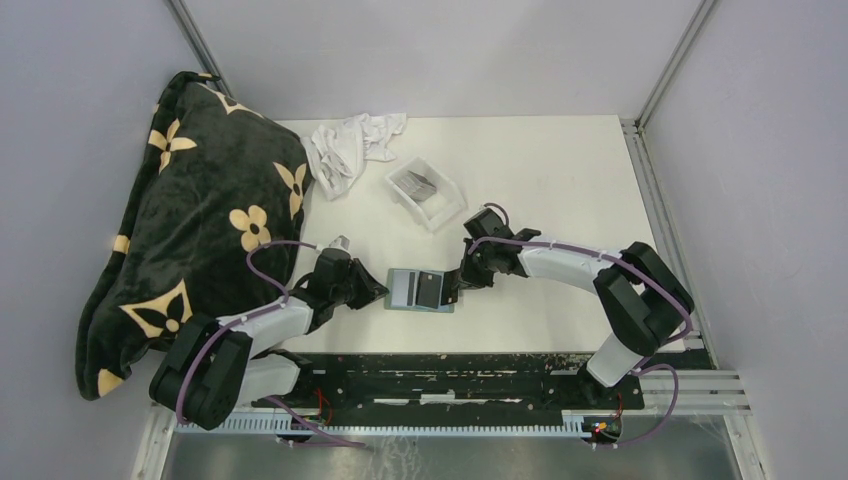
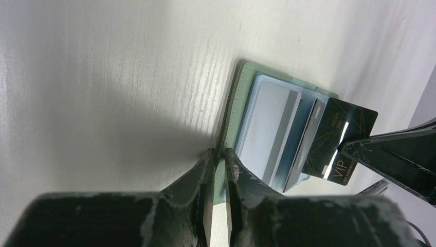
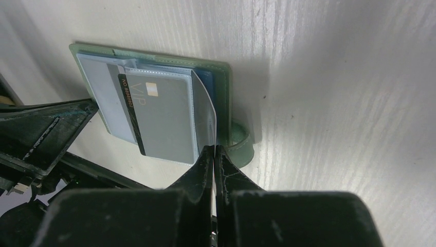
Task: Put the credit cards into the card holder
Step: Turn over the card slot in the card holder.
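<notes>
The card holder (image 1: 405, 290) lies open on the table near the front, green outside and light blue-grey inside. My left gripper (image 1: 378, 293) is shut on its left green edge (image 2: 232, 123), jaws pinching the rim (image 2: 221, 159). My right gripper (image 1: 457, 283) is shut on the edge of a credit card (image 1: 431, 288). The card is dark with gold "VIP" lettering in the left wrist view (image 2: 339, 134). In the right wrist view it is seen nearly edge-on between the fingers. The snap tab (image 3: 240, 144) sits beside my right gripper (image 3: 213, 150). More cards (image 1: 420, 185) lie in the clear tray.
A clear plastic tray (image 1: 445, 205) stands behind the holder, mid-table. A crumpled white cloth (image 1: 350, 145) lies at the back. A black blanket with cream flowers (image 1: 200, 230) fills the left side. The right arm (image 1: 600, 265) arches over the table's right.
</notes>
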`<state>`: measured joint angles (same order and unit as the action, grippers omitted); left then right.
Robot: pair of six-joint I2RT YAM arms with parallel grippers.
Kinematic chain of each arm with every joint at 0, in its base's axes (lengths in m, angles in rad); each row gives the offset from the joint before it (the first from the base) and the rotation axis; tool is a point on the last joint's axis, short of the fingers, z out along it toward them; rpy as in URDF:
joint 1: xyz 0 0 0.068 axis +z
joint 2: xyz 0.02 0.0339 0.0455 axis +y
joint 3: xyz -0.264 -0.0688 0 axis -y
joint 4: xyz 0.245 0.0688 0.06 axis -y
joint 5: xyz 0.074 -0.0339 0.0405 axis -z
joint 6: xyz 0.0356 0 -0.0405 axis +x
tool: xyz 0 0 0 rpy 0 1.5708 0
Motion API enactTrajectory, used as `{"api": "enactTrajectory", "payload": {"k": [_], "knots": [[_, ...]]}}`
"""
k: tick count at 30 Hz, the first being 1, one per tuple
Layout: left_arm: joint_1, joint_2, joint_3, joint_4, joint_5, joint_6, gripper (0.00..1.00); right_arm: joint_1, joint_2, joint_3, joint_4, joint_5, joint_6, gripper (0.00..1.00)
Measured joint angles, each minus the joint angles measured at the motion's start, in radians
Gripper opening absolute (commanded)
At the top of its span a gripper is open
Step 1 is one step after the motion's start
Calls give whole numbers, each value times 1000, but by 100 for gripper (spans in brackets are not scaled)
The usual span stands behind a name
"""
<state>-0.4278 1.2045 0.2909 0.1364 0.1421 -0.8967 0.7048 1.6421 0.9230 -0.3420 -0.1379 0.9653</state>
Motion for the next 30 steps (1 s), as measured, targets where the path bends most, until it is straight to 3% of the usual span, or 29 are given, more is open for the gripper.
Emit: {"api": "enactTrajectory", "payload": {"k": [15, 30], "knots": [[0, 13, 5, 7, 1, 0, 19, -2, -28, -132, 245, -79, 108, 1], [0, 31, 5, 31, 13, 0, 17, 0, -84, -85, 249, -39, 99, 1]]}}
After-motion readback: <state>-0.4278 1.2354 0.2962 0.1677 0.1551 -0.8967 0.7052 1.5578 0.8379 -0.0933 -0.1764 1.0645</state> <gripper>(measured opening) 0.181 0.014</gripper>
